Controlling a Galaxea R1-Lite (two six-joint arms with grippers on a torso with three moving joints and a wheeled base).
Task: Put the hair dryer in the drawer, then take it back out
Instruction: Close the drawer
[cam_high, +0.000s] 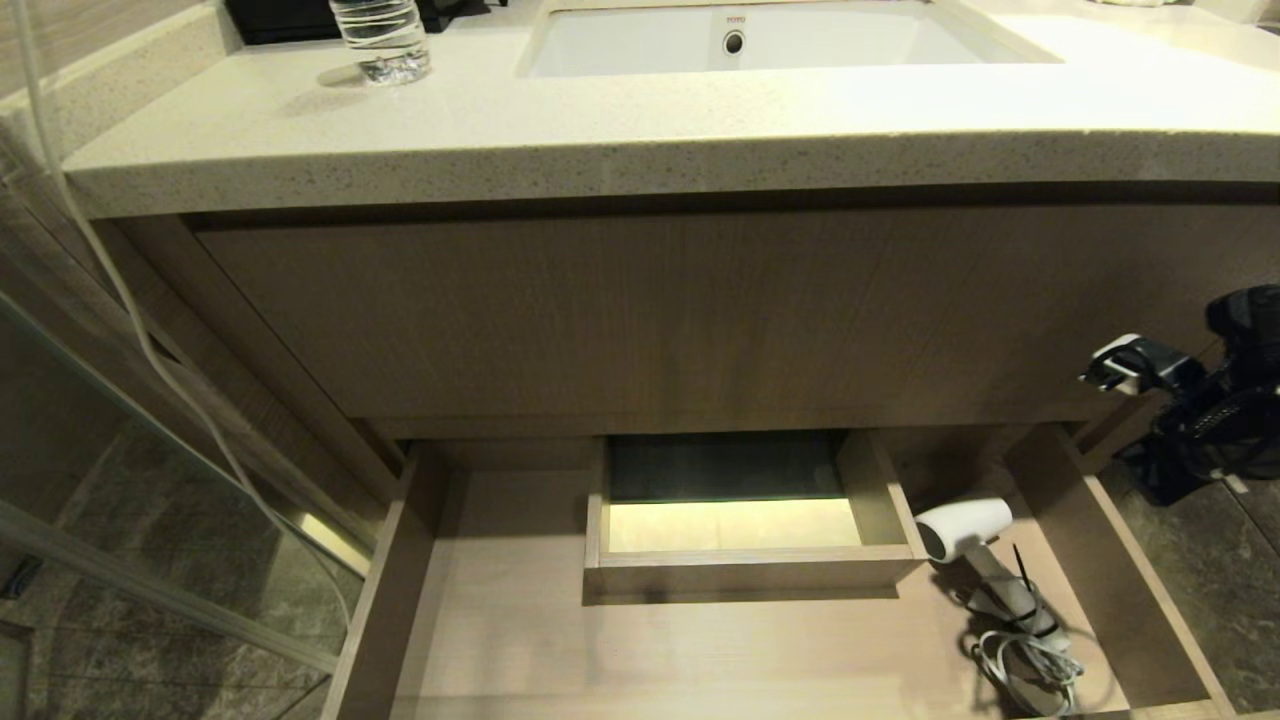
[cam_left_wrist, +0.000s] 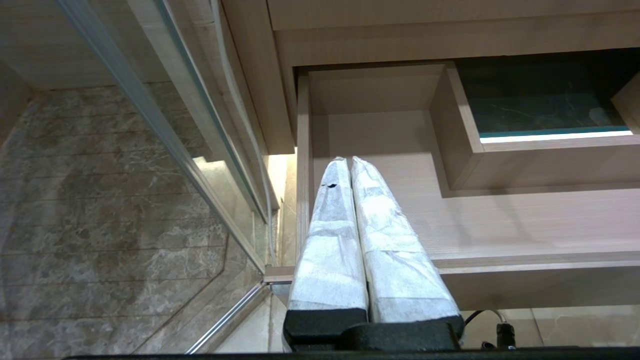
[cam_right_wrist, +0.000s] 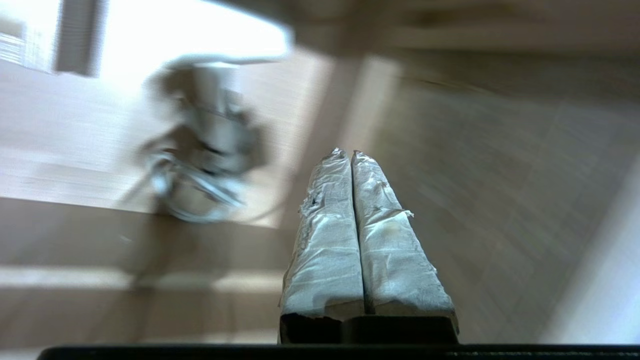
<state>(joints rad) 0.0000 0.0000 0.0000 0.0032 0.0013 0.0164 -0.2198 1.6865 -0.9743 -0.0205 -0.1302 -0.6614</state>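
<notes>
The white hair dryer (cam_high: 965, 527) with its dark grey round end and coiled white cord lies at the right side of the open light wood-grain drawer (cam_high: 500, 640), beside the drawer's inner box, under the speckled beige counter (cam_high: 560, 140). The right gripper (cam_right_wrist: 348, 152), off the drawer's right side, has its tape-wrapped fingers (cam_right_wrist: 330, 240) pressed together on nothing. The left gripper (cam_left_wrist: 347, 159) hangs over the drawer's left corner, fingers likewise together and empty.

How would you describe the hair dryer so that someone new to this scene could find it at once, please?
Below the stone vanity counter a wide wooden drawer stands pulled open. Look in its right-hand part, just right of the small inner wooden box: the hair dryer lies there on the drawer floor. It is the only white thing in the drawer, with a dark round end and a bundled cord at its handle.
</notes>
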